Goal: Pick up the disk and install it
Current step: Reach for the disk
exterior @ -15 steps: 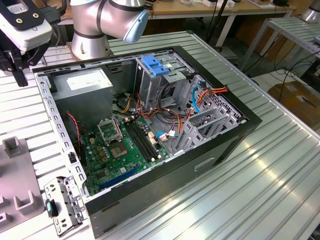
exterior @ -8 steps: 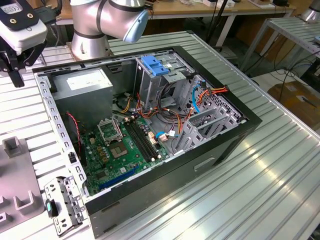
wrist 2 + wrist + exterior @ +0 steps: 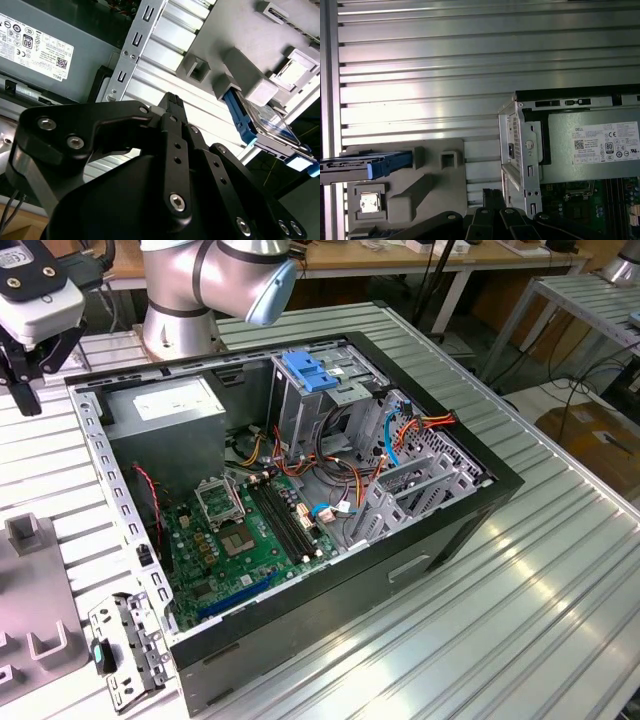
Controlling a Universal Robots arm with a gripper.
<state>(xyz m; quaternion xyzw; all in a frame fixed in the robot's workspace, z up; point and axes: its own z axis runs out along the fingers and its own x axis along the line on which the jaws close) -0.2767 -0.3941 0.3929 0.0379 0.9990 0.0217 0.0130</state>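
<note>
hanging above the ribbed table (image 3: 560, 570) at the exterior view's left, the gripper (image 3: 22, 385) sits apart from the open computer case (image 3: 330, 625), where a blue latch plate (image 3: 305, 370) tops the grey cage. in the second wrist view the claw's fingers (image 3: 171, 107) look pressed together with nothing between them. the disk (image 3: 265, 125) stands on edge in a grey holder (image 3: 240, 65), well apart from the claw. in the first wrist view the disk (image 3: 375, 165) rests in that holder (image 3: 435, 185), which lies beside the case and its power supply (image 3: 590, 150).
</note>
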